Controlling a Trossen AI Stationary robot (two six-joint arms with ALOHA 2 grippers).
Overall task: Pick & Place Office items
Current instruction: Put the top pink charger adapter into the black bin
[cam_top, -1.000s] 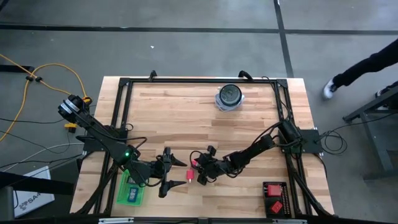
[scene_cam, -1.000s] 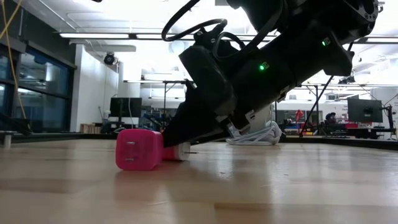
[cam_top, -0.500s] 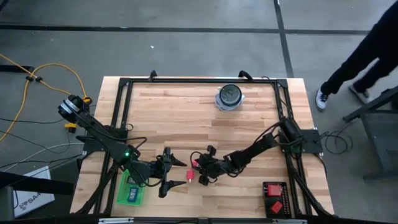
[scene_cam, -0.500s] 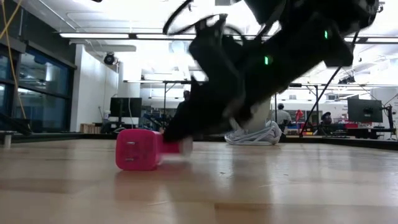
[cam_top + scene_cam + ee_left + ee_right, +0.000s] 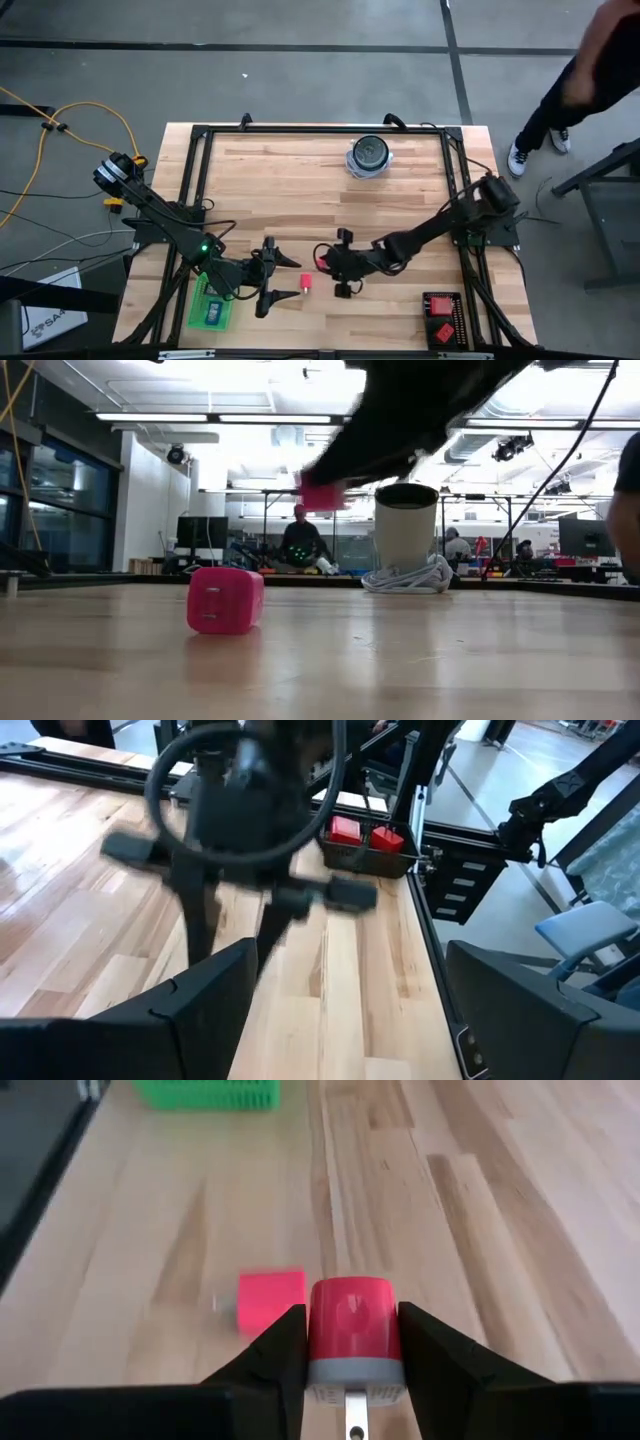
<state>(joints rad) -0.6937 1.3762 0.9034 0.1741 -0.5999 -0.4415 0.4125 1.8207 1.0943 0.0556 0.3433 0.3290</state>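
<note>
My right gripper hangs above the table's near middle, shut on a small red block with a grey end; the low view shows that block blurred, high over the wood. A pink block rests flat on the table just below and left of it, also seen in the low view and the right wrist view. My left gripper waits open beside the pink block, toward the table's left, with nothing between its fingers. My right gripper pinches the red block by two opposite sides between its two fingers. The fingers slant down toward the table's left. The block is lifted clear of the table, its grey end with a metal prong toward the wrist.
A green tray holding a blue piece lies at the near left. A black tray with red blocks sits near right. A round blue-white object stands far centre. A person walks beyond the right edge.
My right gripper has risen from the table beside the pink block, drawn a little toward the right edge and rolled, carrying the red block up clear of the wood. The pink block has stayed where it was. The person beyond the right edge has walked on.
</note>
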